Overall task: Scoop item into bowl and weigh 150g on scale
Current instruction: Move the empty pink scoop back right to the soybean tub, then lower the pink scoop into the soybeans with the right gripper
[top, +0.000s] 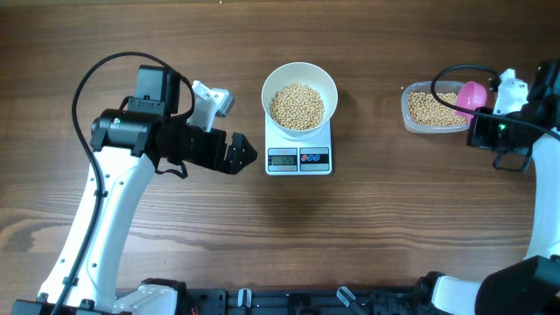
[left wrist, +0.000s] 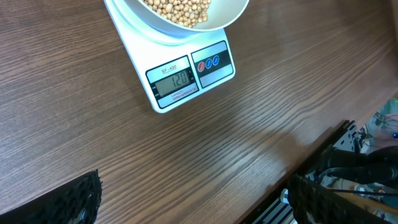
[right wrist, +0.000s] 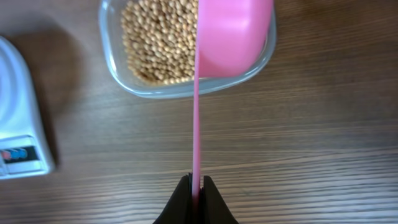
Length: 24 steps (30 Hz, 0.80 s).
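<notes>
Overhead, the white bowl (top: 300, 69) sits on the scale (top: 299, 148) at mid-table, holding a heap of beans (top: 297, 106). The scale's display and buttons face the near table edge, and in the left wrist view the display seems to read 120. The left gripper (top: 248, 154) hovers just left of the scale, pointing toward it, fingers spread wide and empty. At far right, the right gripper (right wrist: 196, 185) pinches the thin handle of a pink scoop (right wrist: 233, 34). The handle runs straight away from the fingers, and the cup, turned on its side, hangs over the clear tub (right wrist: 118, 78) of more beans
</notes>
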Motion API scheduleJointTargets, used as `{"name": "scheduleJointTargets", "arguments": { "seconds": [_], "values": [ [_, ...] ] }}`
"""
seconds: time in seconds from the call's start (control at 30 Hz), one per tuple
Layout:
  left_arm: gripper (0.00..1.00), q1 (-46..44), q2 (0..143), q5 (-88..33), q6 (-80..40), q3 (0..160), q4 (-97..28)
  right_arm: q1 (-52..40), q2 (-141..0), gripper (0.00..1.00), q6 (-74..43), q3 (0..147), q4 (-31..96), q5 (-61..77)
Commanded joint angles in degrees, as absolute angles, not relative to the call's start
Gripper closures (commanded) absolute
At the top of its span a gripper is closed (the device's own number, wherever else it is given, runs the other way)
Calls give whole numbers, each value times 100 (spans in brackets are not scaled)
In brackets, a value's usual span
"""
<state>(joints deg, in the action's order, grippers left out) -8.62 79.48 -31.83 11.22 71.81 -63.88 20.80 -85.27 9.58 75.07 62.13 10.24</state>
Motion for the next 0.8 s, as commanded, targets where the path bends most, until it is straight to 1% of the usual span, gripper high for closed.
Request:
{"name": "scheduleJointTargets", "arguments": {
  "seconds": [0.0,0.13,0.3,0.37,0.6,0.77],
  "values": [
    [0,-888,7891,-3291,1111,7157,-6388,1883,-8735,96,1498,7627,6158,480],
    [0,-888,7891,-3291,1111,7157,-6388,1667,-8938,96,1551,7627,6084,303],
    [0,-888,7891,-3293,1111,7157,-6388,1190,-9336,96,1481,7627,5913,-585],
    [0,-888,7891,-3291,1111,7157,-6386,1074,-9400,96,1481,7627,5837,-711],
    [0,-888,7891,-3293,1111,7157,-6386,945,-9432,96,1352,7620,5677,-1245],
    [0,-888,7891,-3291,1111,7157,-6388,945,-9432,96,1347,7526,5561,-1260]
  ]
}}
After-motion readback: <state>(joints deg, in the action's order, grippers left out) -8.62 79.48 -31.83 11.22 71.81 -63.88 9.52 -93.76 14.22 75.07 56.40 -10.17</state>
